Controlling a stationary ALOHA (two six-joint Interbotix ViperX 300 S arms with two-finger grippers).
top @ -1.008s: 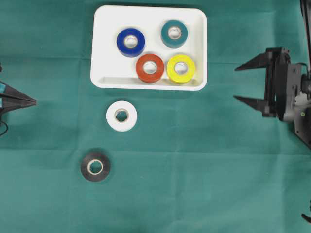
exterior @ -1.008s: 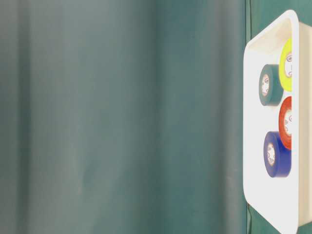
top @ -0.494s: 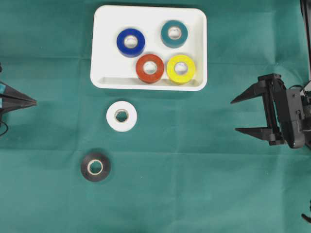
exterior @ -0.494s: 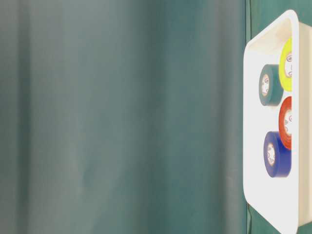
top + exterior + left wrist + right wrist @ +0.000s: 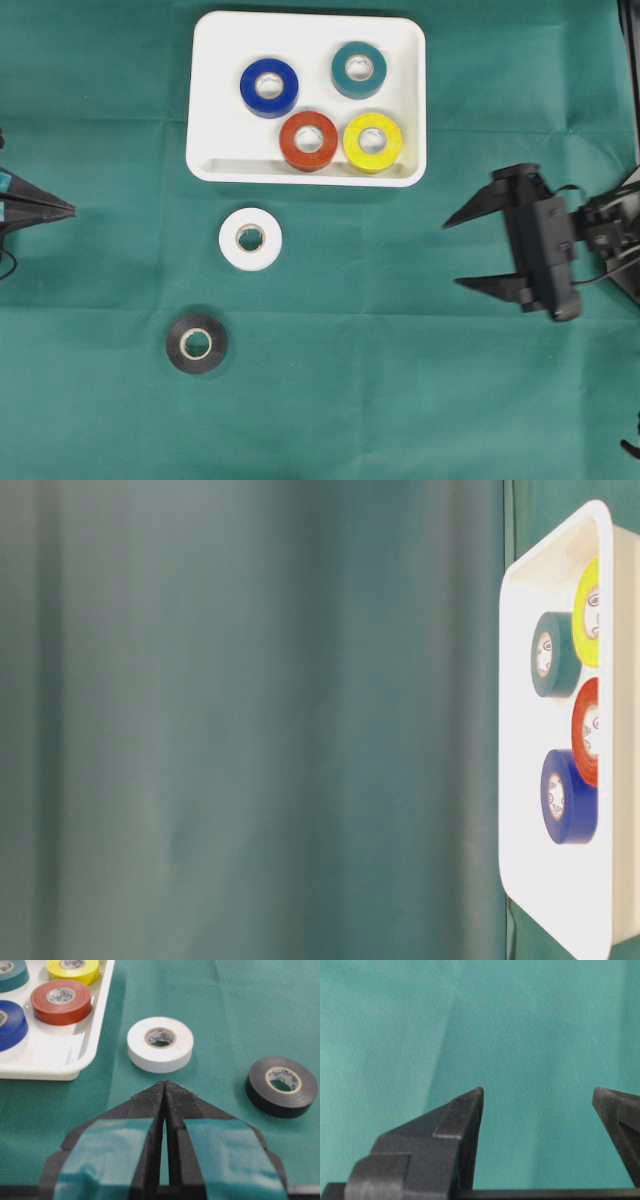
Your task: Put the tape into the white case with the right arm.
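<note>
The white case (image 5: 215, 110) lies at the top middle of the green cloth and holds blue (image 5: 269, 87), teal (image 5: 359, 69), red (image 5: 309, 140) and yellow (image 5: 372, 142) tape rolls. A white tape roll (image 5: 250, 239) lies on the cloth just below the case, and a black roll (image 5: 196, 344) lies lower left. Both also show in the left wrist view, the white roll (image 5: 160, 1043) and the black roll (image 5: 281, 1085). My right gripper (image 5: 455, 252), all black, is open and empty, well right of the white roll. My left gripper (image 5: 70, 209), with light-blue bands, is shut and empty at the left edge.
The table-level view shows the case rim (image 5: 510, 580) with the rolls at its right edge and blurred green cloth elsewhere. The right wrist view shows only bare cloth between the two fingers (image 5: 465, 1120).
My right gripper has moved left and down toward the middle of the cloth, staying open. The left gripper and all the rolls have not moved.
</note>
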